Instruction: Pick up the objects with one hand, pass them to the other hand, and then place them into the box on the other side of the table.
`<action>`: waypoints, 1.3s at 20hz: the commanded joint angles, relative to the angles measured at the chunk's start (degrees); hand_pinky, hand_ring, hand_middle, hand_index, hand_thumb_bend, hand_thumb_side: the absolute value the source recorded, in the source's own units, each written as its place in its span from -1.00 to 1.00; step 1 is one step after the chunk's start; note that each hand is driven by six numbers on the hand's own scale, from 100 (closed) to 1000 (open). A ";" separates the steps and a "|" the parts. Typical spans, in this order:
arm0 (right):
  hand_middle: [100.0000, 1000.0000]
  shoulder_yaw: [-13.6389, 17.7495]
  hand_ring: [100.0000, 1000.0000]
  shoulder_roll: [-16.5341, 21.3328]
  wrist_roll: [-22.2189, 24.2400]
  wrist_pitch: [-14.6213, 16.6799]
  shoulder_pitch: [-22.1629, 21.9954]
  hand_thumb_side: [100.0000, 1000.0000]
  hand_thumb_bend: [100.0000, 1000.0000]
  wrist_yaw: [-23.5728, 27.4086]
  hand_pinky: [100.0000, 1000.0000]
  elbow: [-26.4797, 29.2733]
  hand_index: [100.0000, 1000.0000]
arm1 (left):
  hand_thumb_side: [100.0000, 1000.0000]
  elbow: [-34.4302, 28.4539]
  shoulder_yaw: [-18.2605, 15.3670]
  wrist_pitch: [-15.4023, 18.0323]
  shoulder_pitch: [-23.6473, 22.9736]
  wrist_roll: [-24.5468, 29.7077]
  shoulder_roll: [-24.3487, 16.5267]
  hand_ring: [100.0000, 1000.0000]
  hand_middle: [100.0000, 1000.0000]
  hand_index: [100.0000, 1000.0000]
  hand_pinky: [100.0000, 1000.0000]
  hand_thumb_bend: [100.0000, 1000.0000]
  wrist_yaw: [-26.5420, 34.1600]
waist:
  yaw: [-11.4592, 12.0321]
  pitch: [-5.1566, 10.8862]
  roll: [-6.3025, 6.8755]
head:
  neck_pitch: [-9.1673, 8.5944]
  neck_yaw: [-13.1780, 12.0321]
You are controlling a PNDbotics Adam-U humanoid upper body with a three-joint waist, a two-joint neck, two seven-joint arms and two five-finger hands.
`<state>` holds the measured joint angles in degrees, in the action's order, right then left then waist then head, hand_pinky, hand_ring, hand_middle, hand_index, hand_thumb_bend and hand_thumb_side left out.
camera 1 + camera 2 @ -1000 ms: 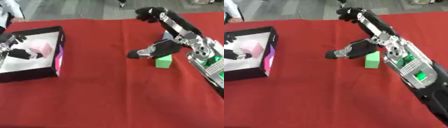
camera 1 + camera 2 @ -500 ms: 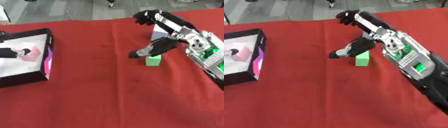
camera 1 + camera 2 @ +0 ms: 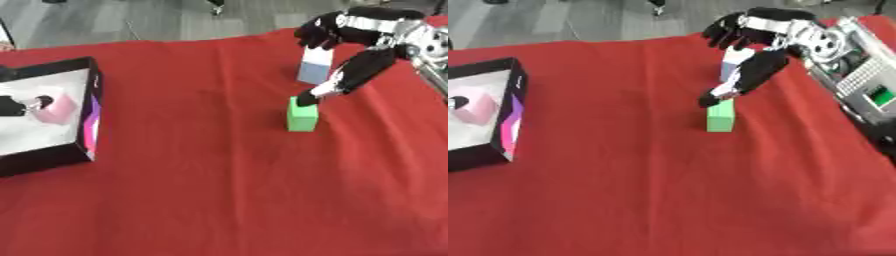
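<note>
Green foam-looking block (image 3: 302,115) stands on the red cloth table (image 3: 219,190), right of centre, still on the cloth, not lifted. Black robot right hand (image 3: 754,67) is spread wide open above it, holding nothing; thumb tip is well above the block, not touching. The other fingers arch over a pale blue-white block (image 3: 314,68) standing just behind the green one.

Step in hand, by my read: grasp the pale block w/ the right hand. To do it well: lower the palm so thumb sits on one side face & fingers on the opposite face, then close square-on; a push on the top edge alone would likely tip or slide it. Thumb should drop between the two blocks w/o knocking the green one.

Around: black-walled box w/ white floor (image 3: 86,107) at the left side, well apart from the blocks; a pink block (image 3: 472,107) already lies inside. Left hand (image 3: 10,106) shows dark over the box at the frame edge; can't tell its fingers. Cloth between blocks & box is bare, so nothing blocks the pass across.
</note>
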<state>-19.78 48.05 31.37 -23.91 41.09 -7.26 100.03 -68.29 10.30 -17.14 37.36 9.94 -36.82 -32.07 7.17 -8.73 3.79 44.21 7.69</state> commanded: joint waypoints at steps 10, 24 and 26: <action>0.68 2.60 0.77 -2.47 5.62 11.71 9.42 -0.68 0.39 -12.90 0.80 -25.49 0.78 | -0.12 -8.85 -1.32 2.59 -0.97 -4.64 -1.54 0.42 0.30 0.54 0.61 0.00 8.34 | 2.16 0.46 0.22 | -0.09 4.61; 0.77 5.92 0.82 -3.85 8.37 15.75 11.97 -0.63 0.10 -22.69 0.84 -38.90 0.80 | -0.11 -14.76 -1.09 2.59 -1.16 -6.18 -1.65 0.40 0.28 0.53 0.62 -0.02 11.54 | 5.33 -1.56 0.98 | -0.91 7.91; 0.77 6.71 0.82 -4.18 7.53 16.60 12.63 -0.58 0.31 -24.53 0.84 -41.83 0.80 | -0.11 -15.18 -1.15 2.30 -1.22 -6.22 -1.65 0.40 0.27 0.53 0.62 -0.02 11.82 | 5.64 -1.88 1.06 | -1.23 8.17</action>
<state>-14.16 42.62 39.15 -7.66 52.24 -30.58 59.28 -82.17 9.91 -14.71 35.34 3.98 -36.74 -20.62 12.69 -10.77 4.19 43.69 15.52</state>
